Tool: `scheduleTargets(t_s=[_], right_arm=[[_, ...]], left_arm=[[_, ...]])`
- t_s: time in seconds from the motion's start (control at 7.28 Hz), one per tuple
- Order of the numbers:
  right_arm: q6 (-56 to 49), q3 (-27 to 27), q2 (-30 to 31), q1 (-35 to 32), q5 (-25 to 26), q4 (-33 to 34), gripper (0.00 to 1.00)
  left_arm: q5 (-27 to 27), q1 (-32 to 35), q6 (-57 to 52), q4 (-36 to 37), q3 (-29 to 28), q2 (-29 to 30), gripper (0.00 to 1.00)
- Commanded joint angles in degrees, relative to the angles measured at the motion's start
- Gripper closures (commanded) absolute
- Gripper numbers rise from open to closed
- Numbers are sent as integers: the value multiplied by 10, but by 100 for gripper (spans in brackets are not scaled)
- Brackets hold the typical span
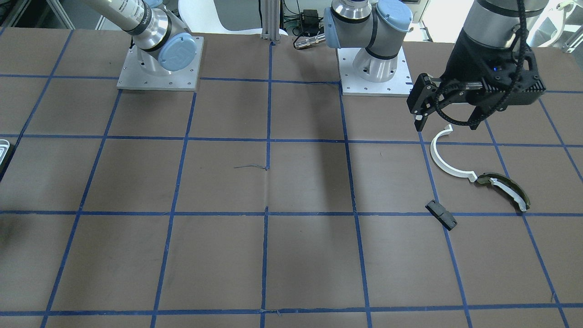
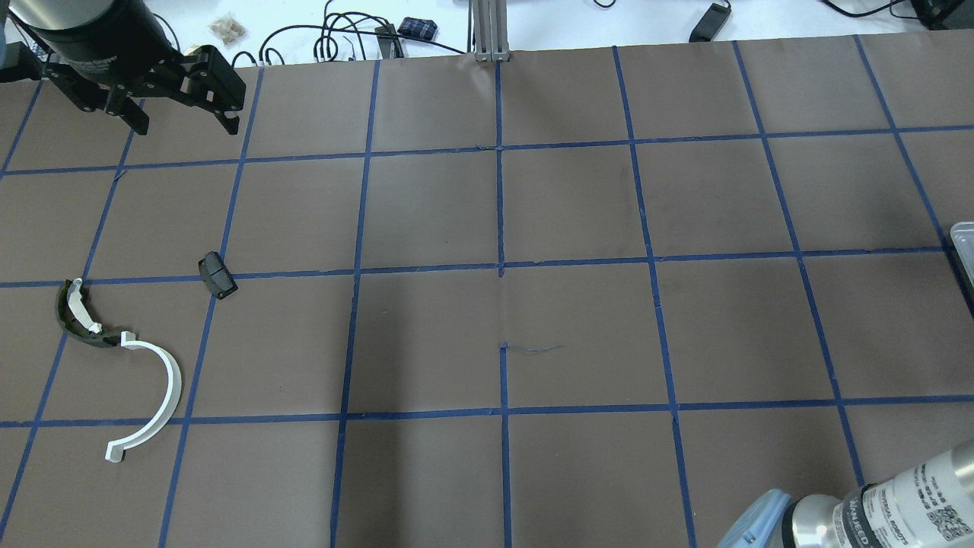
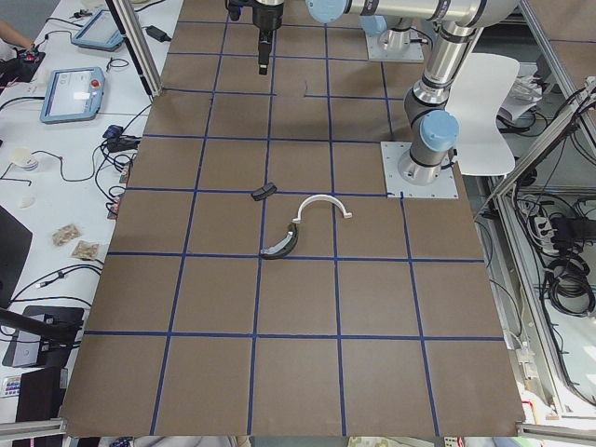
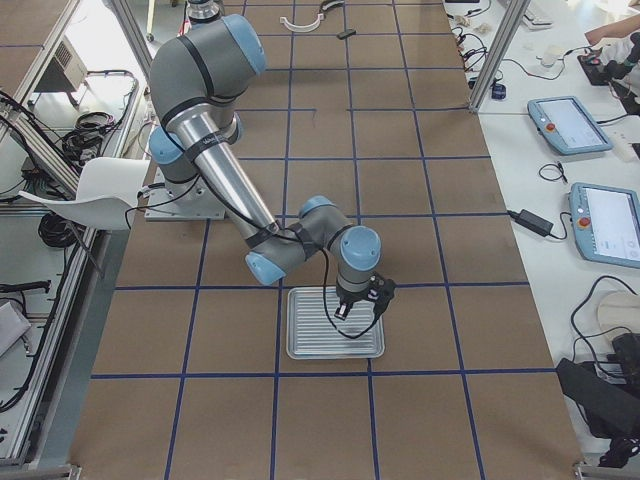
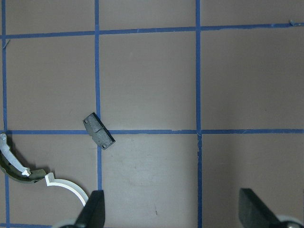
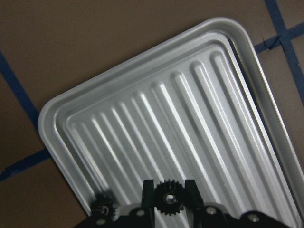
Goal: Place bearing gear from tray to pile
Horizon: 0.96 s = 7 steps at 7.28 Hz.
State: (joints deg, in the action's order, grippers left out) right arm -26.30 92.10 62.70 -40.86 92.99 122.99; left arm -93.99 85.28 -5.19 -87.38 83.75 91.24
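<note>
Bearing gear [image 6: 167, 199] clamped between the fingers of the right end effector [image 6: 167, 189], over the ribbed tray [image 6: 142, 61] at the counter's [image 2: 578, 327] right end. Left end effector [image 2: 183, 118] spread wide, holding nothing, above the pile: white half-ring [image 2: 156, 396], olive curved piece [image 2: 72, 316] just beside its tip, black block [image 2: 217, 275] nearby.

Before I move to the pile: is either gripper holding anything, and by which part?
Right gripper clamps a small dark gear by opposite sides of its toothed rim, above the tray. Left gripper is open, empty.
</note>
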Motion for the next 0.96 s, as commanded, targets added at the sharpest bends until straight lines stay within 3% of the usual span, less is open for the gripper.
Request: scheduleTargets(t_s=[0.0, 0.41, 0.82], right_arm=[[17, 11, 62, -122, -1, -52, 100], [236, 61, 78, -325, -65, -60, 100], [443, 85, 73, -521, -77, -59, 100]], left_arm=[[0, 1, 0, -1, 0, 0, 0], [0, 1, 0, -1, -1, 0, 0], [-1, 0, 0, -2, -1, -2, 0]])
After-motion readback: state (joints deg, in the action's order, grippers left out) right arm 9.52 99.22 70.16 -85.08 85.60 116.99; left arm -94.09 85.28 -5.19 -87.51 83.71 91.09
